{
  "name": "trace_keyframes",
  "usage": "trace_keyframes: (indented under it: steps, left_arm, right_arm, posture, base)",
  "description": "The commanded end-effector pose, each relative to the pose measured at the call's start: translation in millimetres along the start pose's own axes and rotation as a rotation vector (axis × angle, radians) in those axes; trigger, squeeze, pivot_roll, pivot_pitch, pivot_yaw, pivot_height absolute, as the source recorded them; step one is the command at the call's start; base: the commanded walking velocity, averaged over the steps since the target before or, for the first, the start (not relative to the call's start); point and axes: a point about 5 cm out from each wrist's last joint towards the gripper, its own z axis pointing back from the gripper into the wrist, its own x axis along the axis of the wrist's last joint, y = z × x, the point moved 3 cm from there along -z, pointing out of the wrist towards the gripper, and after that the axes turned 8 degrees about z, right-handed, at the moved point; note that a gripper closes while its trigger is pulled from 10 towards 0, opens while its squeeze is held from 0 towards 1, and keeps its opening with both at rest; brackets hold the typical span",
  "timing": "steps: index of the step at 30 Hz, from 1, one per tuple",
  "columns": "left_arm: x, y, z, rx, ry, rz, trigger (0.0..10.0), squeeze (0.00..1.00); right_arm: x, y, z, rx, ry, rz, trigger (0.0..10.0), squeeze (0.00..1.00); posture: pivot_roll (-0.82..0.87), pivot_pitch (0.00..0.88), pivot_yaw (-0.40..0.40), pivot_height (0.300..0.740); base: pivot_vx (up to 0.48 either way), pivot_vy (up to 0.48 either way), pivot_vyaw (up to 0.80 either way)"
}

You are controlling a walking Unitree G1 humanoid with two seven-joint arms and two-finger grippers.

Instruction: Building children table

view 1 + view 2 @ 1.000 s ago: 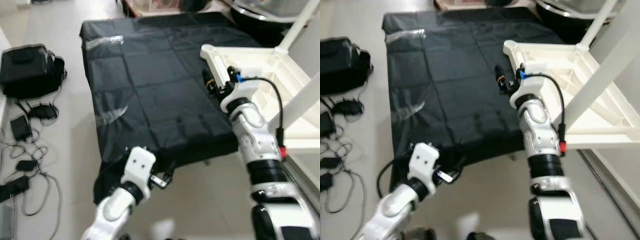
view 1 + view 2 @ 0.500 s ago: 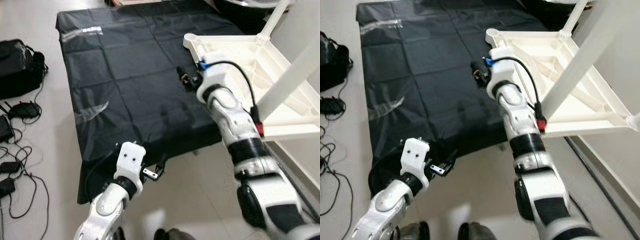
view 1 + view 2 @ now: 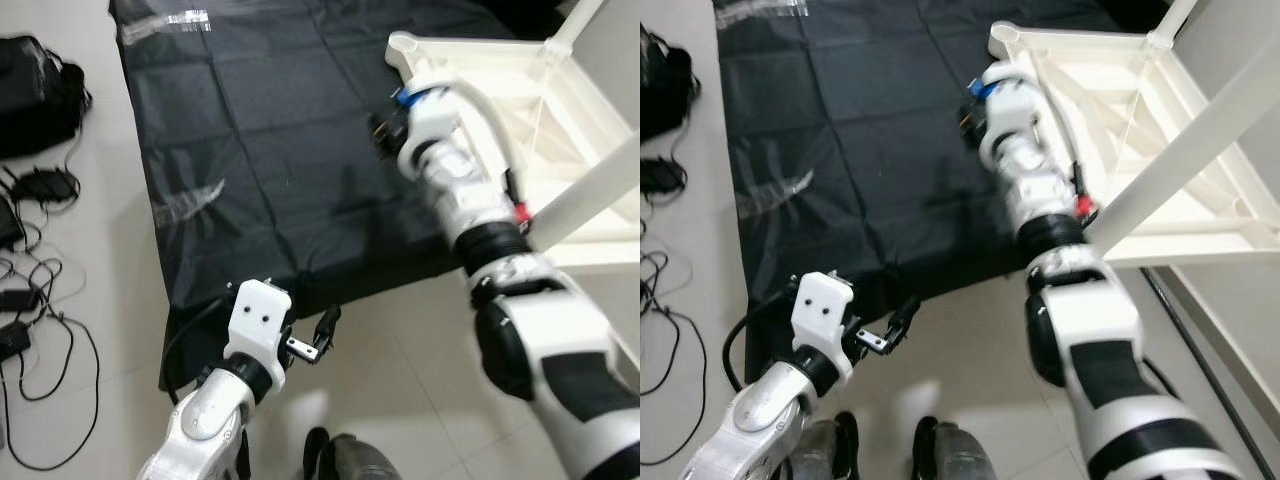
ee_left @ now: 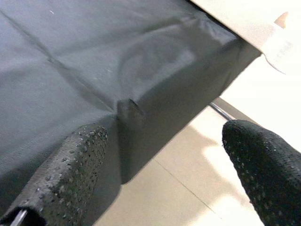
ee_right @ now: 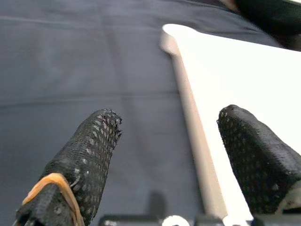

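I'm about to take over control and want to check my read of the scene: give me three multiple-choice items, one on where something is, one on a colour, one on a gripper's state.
1. Where does the white table frame lie?
A. On the black sheet's edge on the robot's right
B. On the bare floor at the robot's left
C. In the left gripper

2. What colour is the sheet spread over a table?
A. White
B. Black
C. Red

3. How does the right gripper stand?
A. Shut on the frame
B. Shut on the sheet
C. Open, holding nothing

Answers:
1 A: the frame rests on the right, overlapping the sheet.
2 B: the sheet is black.
3 C: the right wrist view shows its fingers spread apart over the frame's edge.
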Motion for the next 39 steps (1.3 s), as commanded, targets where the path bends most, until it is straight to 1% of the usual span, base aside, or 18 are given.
trace_keyframes:
  steps: [1,2,5,6,8,9,10,11,20,22,26,27,29,32,34,35,36,39]
  left_arm:
    - [-4,-6.4,3.2,-0.023,0.023,0.021,10.0,0.00]
    - [-5,-10.7,5.9,-0.037,0.033,0.025,10.0,0.00]
    - [-7,-14.1,7.9,-0.049,0.047,0.027,10.0,0.00]
    - [-7,-16.3,9.9,-0.056,0.057,0.028,10.0,0.00]
    - [-7,-16.3,9.9,-0.056,0.057,0.028,10.0,0.00]
    - [-7,-17.8,11.4,-0.060,0.062,0.029,10.0,0.00]
    - [-7,-17.8,11.4,-0.060,0.062,0.029,10.0,0.00]
    - [-6,-21.0,14.1,-0.064,0.072,0.028,10.0,0.00]
    - [-4,-22.3,17.4,-0.051,0.083,0.028,10.0,0.00]
    - [-4,-22.6,18.8,-0.043,0.090,0.029,10.0,0.00]
    - [-4,-22.7,19.1,-0.041,0.091,0.029,10.0,0.00]
    - [-4,-22.8,20.4,-0.035,0.095,0.031,10.0,0.00]
    - [-4,-22.7,21.2,-0.031,0.096,0.030,10.0,0.00]
    - [-4,-22.3,22.0,-0.023,0.098,0.033,10.0,0.00]
    - [-4,-23.0,22.4,-0.022,0.103,0.035,10.0,0.00]
    - [-4,-23.0,22.4,-0.022,0.103,0.035,10.0,0.00]
    - [-5,-22.9,22.5,-0.023,0.110,0.034,10.0,0.00]
    - [-5,-22.9,22.6,-0.023,0.116,0.034,10.0,0.00]
  right_arm:
    - [-10,-4.6,0.1,-0.017,0.036,-0.003,10.0,0.00]
    - [-10,-14.2,-0.3,-0.036,0.045,-0.012,10.0,0.00]
    - [-12,-20.1,-0.4,-0.044,0.059,-0.020,10.0,0.00]
    - [-18,-22.6,-0.2,-0.037,0.091,-0.030,10.0,0.00]
    - [-18,-22.6,-0.2,-0.037,0.091,-0.030,10.0,0.00]
    - [-24,-23.0,0.4,-0.028,0.122,-0.051,10.0,0.00]
    - [-24,-23.0,0.4,-0.028,0.122,-0.051,10.0,0.00]
    - [-35,-21.9,1.4,-0.010,0.166,-0.087,10.0,0.00]
    - [-49,-15.8,4.1,0.060,0.231,-0.096,10.0,0.00]
    - [-67,-4.8,9.5,0.173,0.304,-0.071,10.0,0.00]
    - [-70,-3.2,10.8,0.193,0.319,-0.060,10.0,0.00]
    - [-75,-8.6,12.2,0.192,0.333,-0.009,10.0,0.00]
    - [-76,-12.3,12.6,0.187,0.336,0.011,10.0,0.00]
    - [-70,-19.3,10.9,0.164,0.304,0.026,10.0,0.00]
    - [-56,-22.1,7.6,0.161,0.252,-0.018,10.0,0.00]
    - [-56,-22.1,7.6,0.161,0.252,-0.018,10.0,0.00]
    - [-30,-24.2,2.4,0.144,0.159,-0.095,10.0,0.00]
    - [-3,-27.7,-1.1,0.128,0.073,-0.168,10.0,0.00]
  posture:
    - [0.14,0.357,-0.135,0.740]
    - [0.13,0.367,-0.134,0.740]
    - [0.13,0.375,-0.133,0.740]
    - [0.14,0.384,-0.134,0.740]
    - [0.14,0.384,-0.134,0.740]
    - [0.14,0.390,-0.134,0.740]
    - [0.14,0.390,-0.134,0.740]
    - [0.13,0.402,-0.142,0.740]
    - [0.13,0.411,-0.152,0.740]
    - [0.13,0.413,-0.153,0.740]
    - [0.13,0.413,-0.153,0.740]
    - [0.13,0.411,-0.153,0.740]
    - [0.13,0.411,-0.154,0.740]
    - [0.12,0.411,-0.152,0.740]
    - [0.13,0.407,-0.153,0.740]
    - [0.13,0.407,-0.153,0.740]
    - [0.13,0.410,-0.147,0.740]
    - [0.13,0.408,-0.146,0.740]
  base:
    - [0.000,0.000,0.00]
    - [0.000,0.000,0.00]
    - [0.000,0.000,0.00]
    - [0.000,0.000,0.00]
    - [0.000,0.000,0.00]
    - [0.000,0.000,0.00]
    - [0.000,0.000,0.00]
    - [0.000,0.000,0.00]
    - [0.000,0.000,0.00]
    - [0.000,0.000,0.00]
    - [0.000,0.000,0.00]
    - [0.000,0.000,0.00]
    - [0.000,0.000,0.00]
    - [0.000,0.000,0.00]
    - [0.000,0.000,0.00]
    - [0.000,0.000,0.00]
    - [0.000,0.000,0.00]
    - [0.000,0.000,0.00]
